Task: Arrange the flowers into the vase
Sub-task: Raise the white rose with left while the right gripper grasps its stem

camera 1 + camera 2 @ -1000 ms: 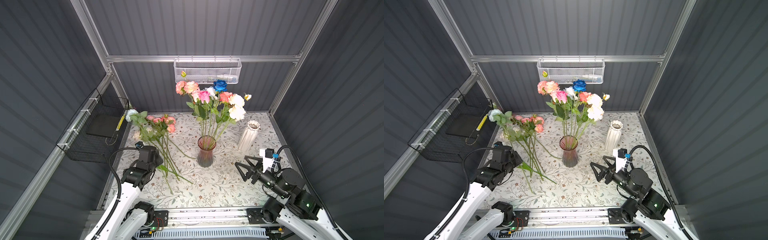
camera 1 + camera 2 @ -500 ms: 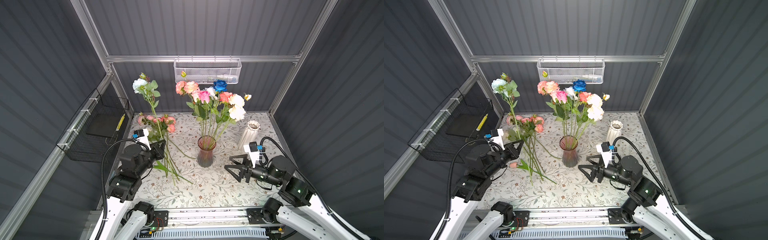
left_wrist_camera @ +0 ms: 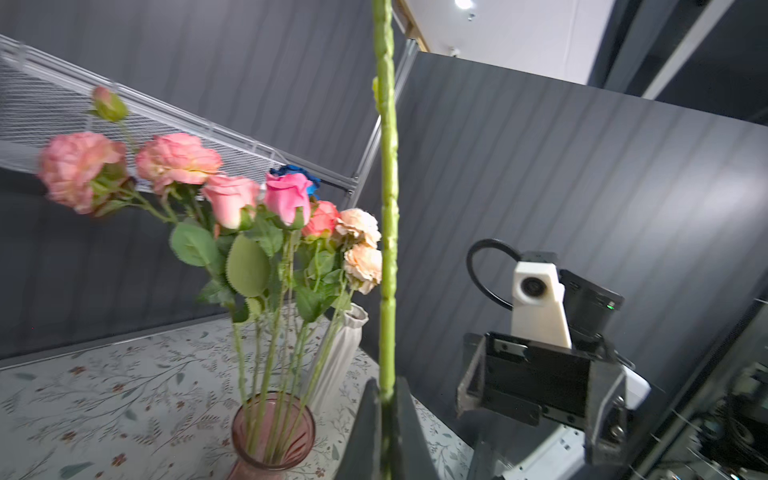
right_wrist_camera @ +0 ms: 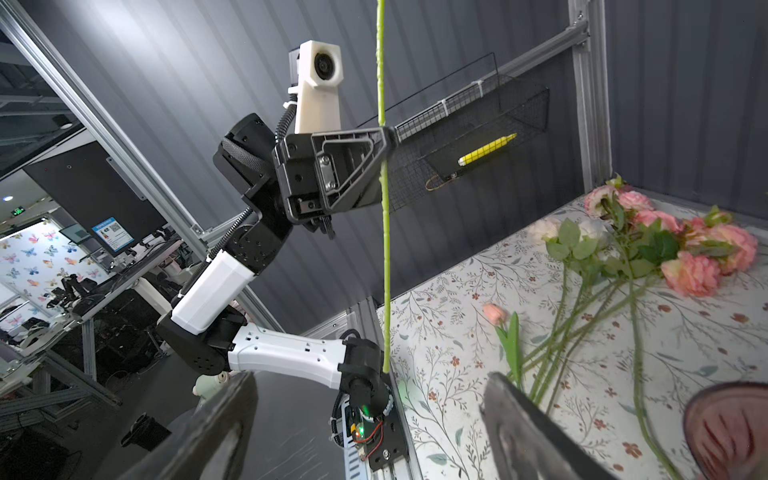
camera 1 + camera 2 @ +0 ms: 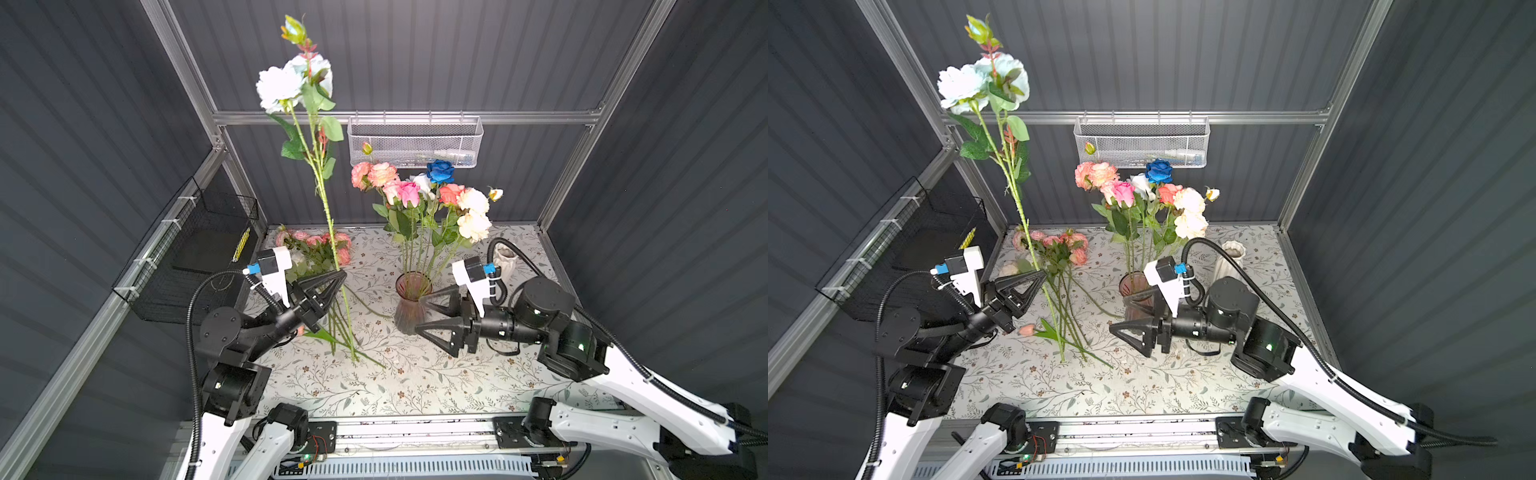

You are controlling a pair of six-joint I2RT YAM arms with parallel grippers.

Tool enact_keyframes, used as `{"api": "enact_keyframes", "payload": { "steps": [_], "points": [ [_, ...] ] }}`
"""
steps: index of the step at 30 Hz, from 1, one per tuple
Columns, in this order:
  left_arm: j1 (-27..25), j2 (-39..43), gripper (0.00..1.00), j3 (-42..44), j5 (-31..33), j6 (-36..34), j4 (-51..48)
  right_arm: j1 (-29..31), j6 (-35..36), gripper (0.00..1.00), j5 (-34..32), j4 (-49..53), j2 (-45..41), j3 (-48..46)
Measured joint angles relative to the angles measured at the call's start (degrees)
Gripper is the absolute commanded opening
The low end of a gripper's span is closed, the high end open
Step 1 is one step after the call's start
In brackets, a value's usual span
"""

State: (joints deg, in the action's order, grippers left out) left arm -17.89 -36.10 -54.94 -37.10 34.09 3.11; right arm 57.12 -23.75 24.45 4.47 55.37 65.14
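Floral-print surface (image 5: 415,374), dark panelled booth (image 5: 457,62). Left fingers (image 5: 326,286) pinch pale-blue peony (image 5: 320,183) by its long green stem, bloom high above them. Right fingers (image 5: 436,332) wide, empty, beside pink glass vase (image 5: 409,307). Advice: lift stem tail clear of rim, then lower upright.

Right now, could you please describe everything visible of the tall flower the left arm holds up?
The held flower is artificial: a long, knobbly green stem, nearly upright, topped by two pale whitish-blue blooms, a closed bud and green leaves. The left gripper is shut on the stem low down; its lower end hangs free below, touching nothing else.
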Motion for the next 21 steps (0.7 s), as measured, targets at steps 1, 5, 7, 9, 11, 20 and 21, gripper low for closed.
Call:
{"api": "enact_keyframes", "payload": {
  "steps": [1, 5, 7, 9, 11, 20, 21],
  "points": [
    [0.00, -0.87, 0.00, -0.04, -1.92, 0.61, 1.49, 0.11, 0.02, 0.87, 0.20, -0.61, 1.40, 1.31],
    [0.00, -4.90, 0.00, 0.31, -9.53, 4.83, 9.33, 0.31, 0.11, 0.87, 0.85, -2.73, 6.43, 6.49],
    [0.00, -6.16, 0.00, 0.83, -12.35, 6.80, 12.70, 0.31, 0.13, 0.87, 0.92, -3.65, 8.48, 8.87],
    [0.00, -7.04, 0.00, 1.62, -14.82, 8.31, 14.93, 0.31, 0.15, 0.87, 1.11, -4.98, 10.97, 11.65],
    [-0.02, -7.32, 0.00, 2.27, -17.09, 9.25, 16.52, 0.31, 0.13, 0.86, 1.27, -5.73, 13.22, 13.86],
    [-1.97, -7.28, 0.00, 2.73, -23.28, 8.61, 17.59, 0.31, -0.22, 0.73, 1.36, -6.56, 20.59, 21.20],
    [-2.29, -7.28, 0.00, 2.73, -23.65, 8.09, 16.98, 0.31, -0.17, 0.69, 1.40, -6.60, 21.00, 21.73]
  ]
}}
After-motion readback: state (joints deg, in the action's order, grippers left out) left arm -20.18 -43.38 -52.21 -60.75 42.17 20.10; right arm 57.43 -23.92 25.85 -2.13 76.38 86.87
